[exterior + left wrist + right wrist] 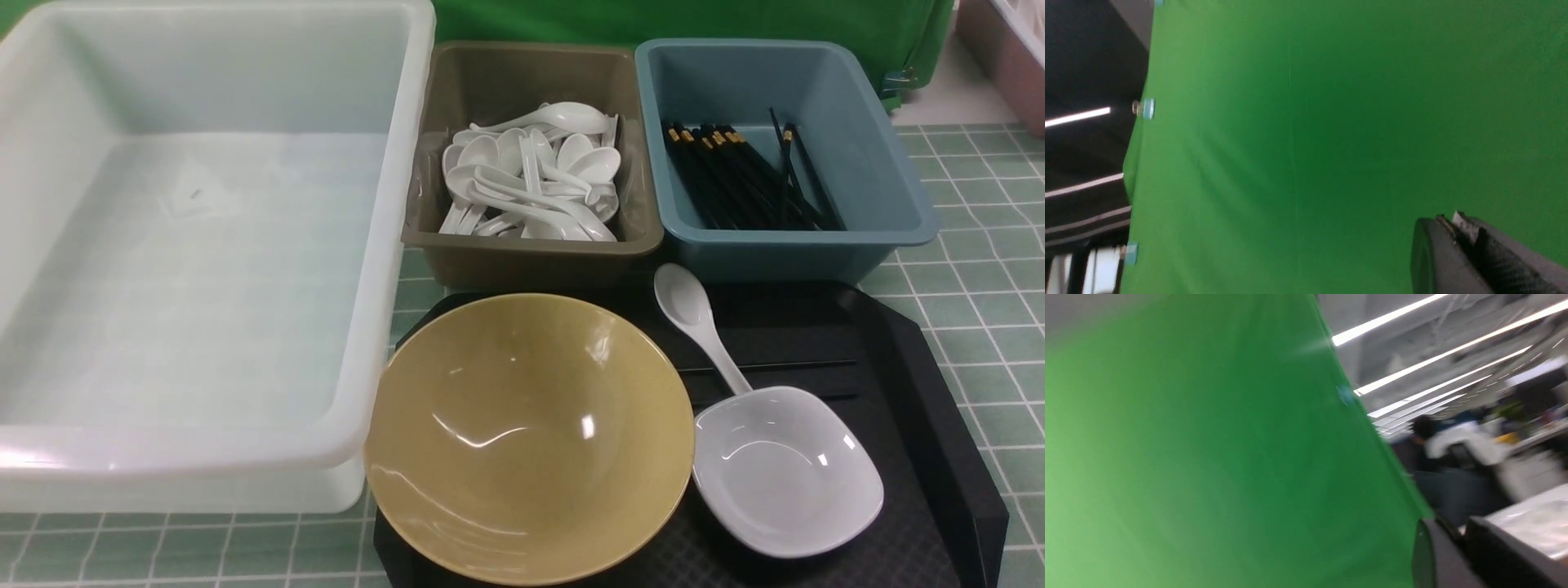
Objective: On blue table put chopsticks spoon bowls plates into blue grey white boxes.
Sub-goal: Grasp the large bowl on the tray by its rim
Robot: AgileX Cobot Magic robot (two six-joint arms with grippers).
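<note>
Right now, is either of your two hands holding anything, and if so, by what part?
No, neither the left gripper nor the right gripper shows anything held.

The left gripper (1457, 216) is shut, its fingertips together and nothing between them; the right gripper (1455, 528) shows its two fingers close together, blurred, whether parted or not too unclear to tell; both wrists are aimed away from the table, level or upward; neither arm reaches into the front view.
</note>
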